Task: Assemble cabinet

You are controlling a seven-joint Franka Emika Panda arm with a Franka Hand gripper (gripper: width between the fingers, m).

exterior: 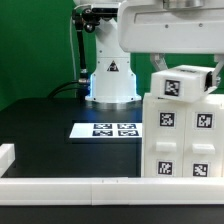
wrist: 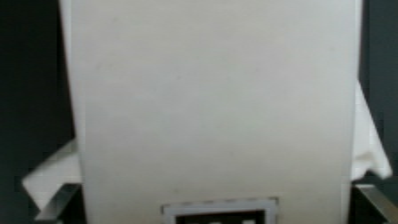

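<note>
The cabinet (exterior: pixel 182 145) is a white boxy unit at the exterior view's right, standing against the front rail, with several black-and-white tags on its face. A smaller white top module (exterior: pixel 181 84) with two tags sits on top of it. My gripper (exterior: pixel 184 70) reaches down from above, and its dark fingers flank this top module on both sides. In the wrist view the module's white face (wrist: pixel 205 100) fills most of the frame, with a tag (wrist: pixel 222 212) at its near end. The dark fingertips (wrist: pixel 54 205) press against its two sides, with my gripper (wrist: pixel 217 206) shut on it.
The marker board (exterior: pixel 104 130) lies on the black table, left of the cabinet. The robot base (exterior: pixel 111 80) stands behind it. Low white border rails run along the front (exterior: pixel 70 187) and at the exterior view's left (exterior: pixel 5 155).
</note>
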